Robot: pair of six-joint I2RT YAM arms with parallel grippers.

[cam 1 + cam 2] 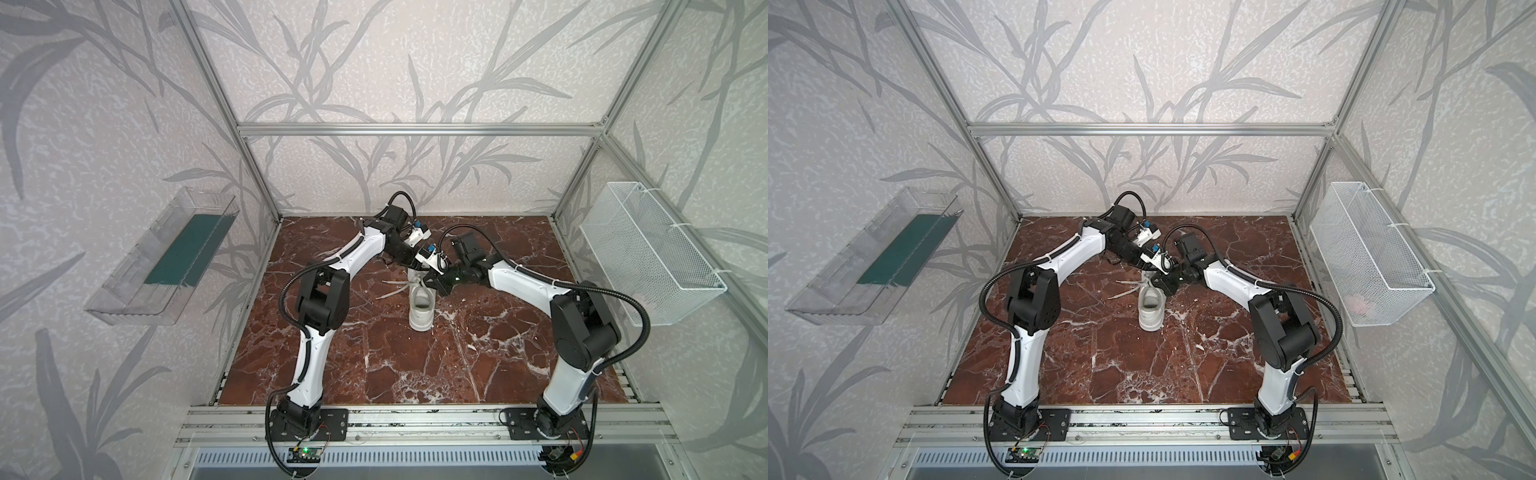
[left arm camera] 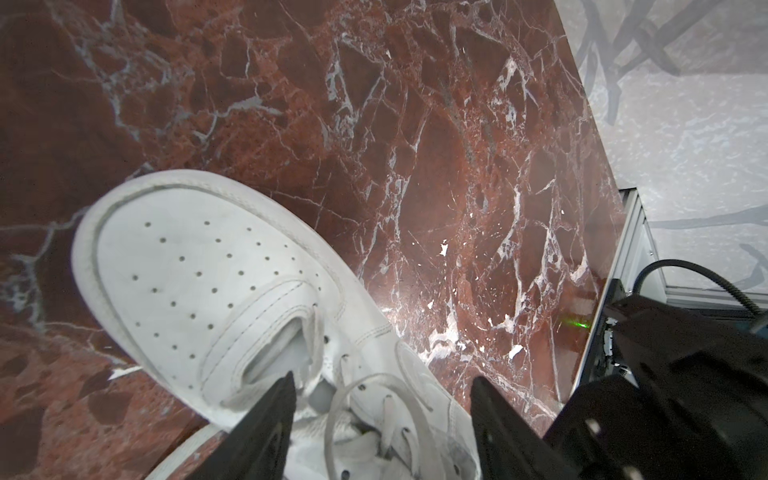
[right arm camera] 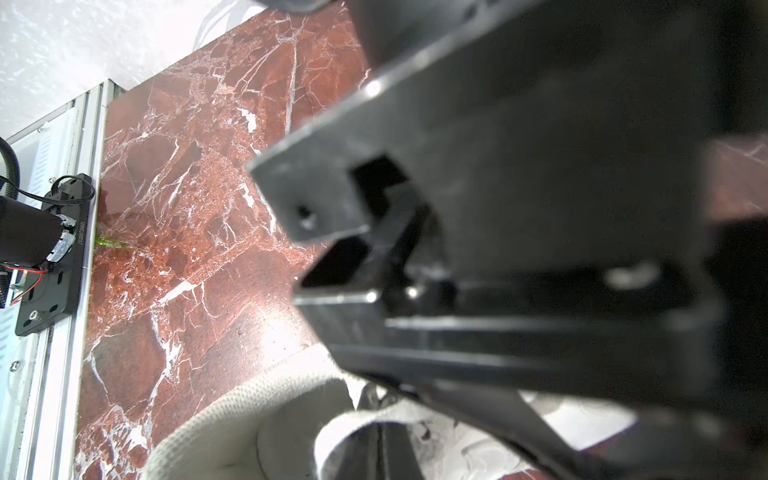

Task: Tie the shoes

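The white sneaker (image 1: 422,309) is sitting centred on the worktop (image 1: 498,353), toe toward twelve o'clock, lace ends (image 1: 390,289) trailing toward nine, the knot apparently just being started. The left claw (image 2: 382,380) is standing wide astride a lace loop (image 2: 353,384) it next needs to pinch; the right claw (image 1: 432,286), at the sneaker's three o'clock, is clamped shut, on what I cannot tell. Both wrist views are showing that loop.

From my station I counted one shoe (image 1: 422,309), one table (image 1: 374,365), two arms, the left arm (image 1: 320,299) and the right arm (image 1: 582,328), one clear bin (image 1: 162,257), one wire basket (image 1: 648,257) and two loose lace ends (image 1: 388,284).
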